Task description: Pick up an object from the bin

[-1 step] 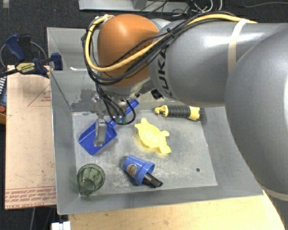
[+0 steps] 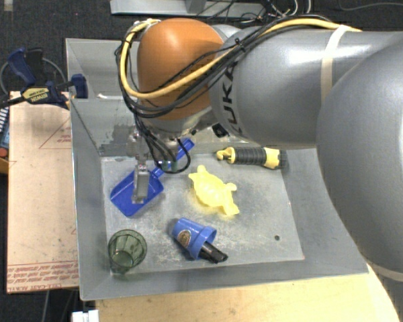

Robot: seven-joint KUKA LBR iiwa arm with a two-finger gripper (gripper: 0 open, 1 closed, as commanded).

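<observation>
Currently, arm [image 2: 309, 92] w/ orange wrist cover [image 2: 174, 59] spans grey bin [image 2: 289, 200] from right. Its gripper [image 2: 142, 183] sits directly over blue plastic scoop [image 2: 124, 198] at bin's left-centre. Grip state: cannot tell, wrist hides it. Also in bin: yellow moulded toy [image 2: 213, 192], yellow-black tool handle [image 2: 252, 156], blue-capped black nozzle [image 2: 195, 239], green cup [image 2: 126, 250].

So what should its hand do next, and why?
Probably ease straight down and try a grip on the blue scoop. The hand is low over that scoop at the left of the bin, and the yellow toy and green cup lie apart, so nothing seems in the way.
</observation>
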